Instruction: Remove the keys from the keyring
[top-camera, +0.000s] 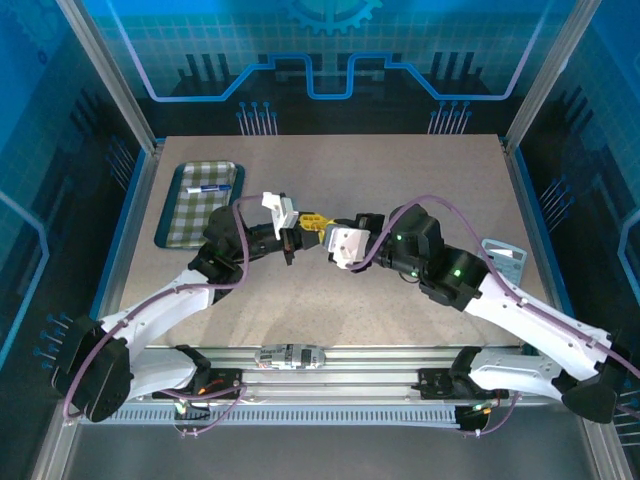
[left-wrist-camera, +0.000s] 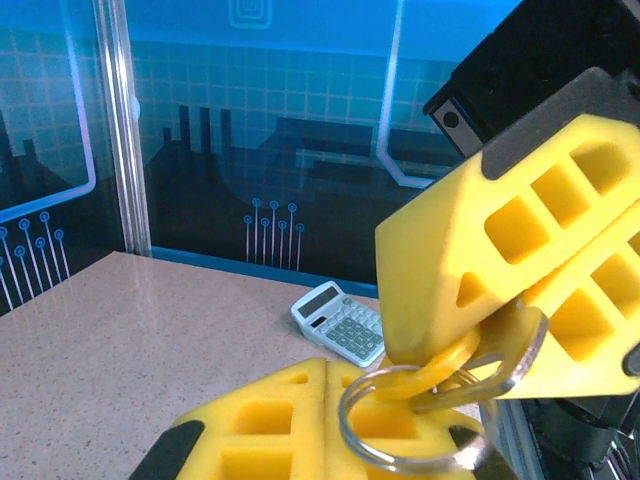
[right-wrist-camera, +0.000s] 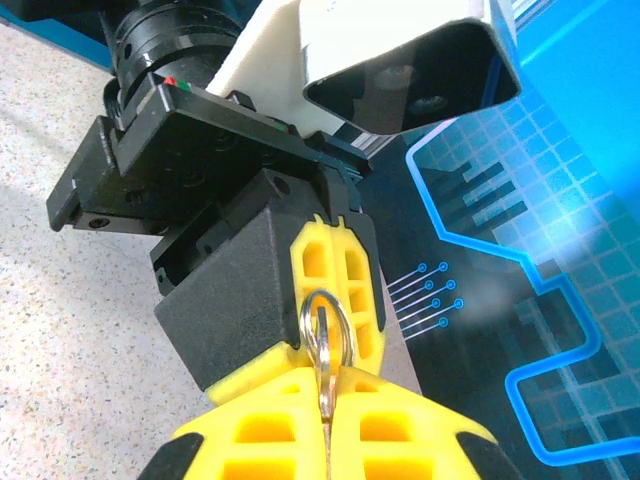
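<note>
A: Start at the jaws. What are they doing?

B: Both pairs are pressed together on thin metal. The left jaws pinch the keyring (left-wrist-camera: 344, 428), a silver wire loop, between yellow fingertips (right-wrist-camera: 335, 275). The right jaws clamp the key (right-wrist-camera: 325, 385), whose head pokes out toward the loop. A yellow-orange tag (left-wrist-camera: 441, 366) hangs on the same loop, right at the right jaws.

A: And where is all that?

B: It's held in the air to the right of the tray (top-camera: 188, 222), level with the tray's near half and above the surface (top-camera: 400, 170).

A: Which way does the key lie from the loop?

B: On the side away from the tray. Its long axis follows the line between the two pairs of jaws, so it points straight away from the tray. The left arm (top-camera: 240, 250) reaches in from the tray side and the right arm (top-camera: 440, 260) from the opposite side. Neither is nearer, since each already has its own piece.

A: So a straight pull apart?

B: I doubt it. The key likely has to be worked round the coil to its split end, and the thin wire could slip out of the pinch.

A: Anything in the tray?

B: One small white stick with a blue band, too small to name. Much farther right of the tray, beyond the right arm, a calculator (top-camera: 503, 262) lies flat on the surface.
</note>
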